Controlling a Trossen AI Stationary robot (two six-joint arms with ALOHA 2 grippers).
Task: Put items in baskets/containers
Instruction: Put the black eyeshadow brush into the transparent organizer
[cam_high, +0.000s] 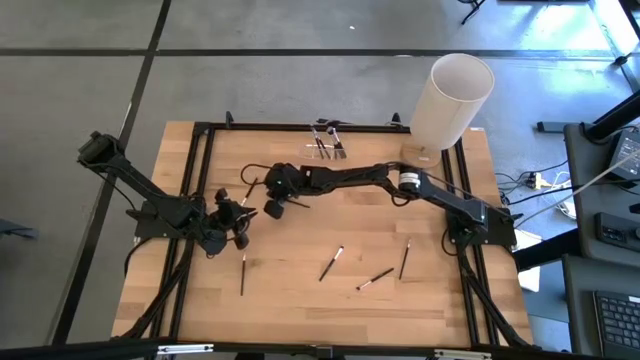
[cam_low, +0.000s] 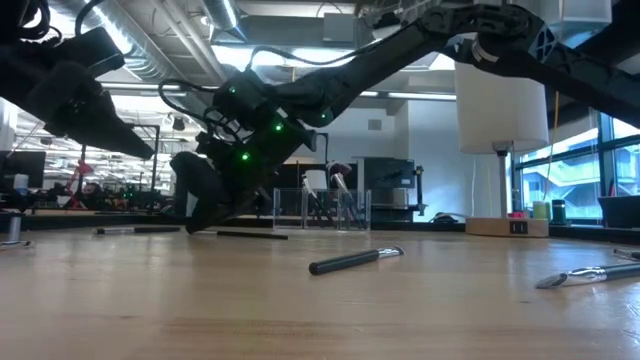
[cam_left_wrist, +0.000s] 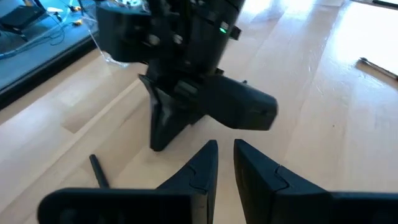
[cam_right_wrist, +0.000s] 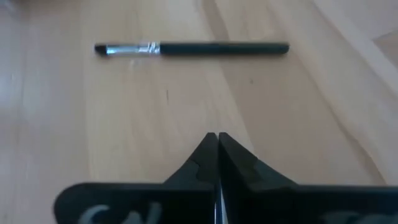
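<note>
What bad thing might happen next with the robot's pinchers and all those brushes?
1. The right gripper is shut with nothing visibly between its fingers; the brush lies ahead untouched, so it may have missed.
2. The left gripper sits very close to the right one, so the arms might bump.
3. The clear holder is hard to see; a brush might drop outside it.

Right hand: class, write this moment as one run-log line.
right hand: shut, holds nothing | brush: flat on table, apart from hand | left hand: nearby, slightly open, holds nothing
</note>
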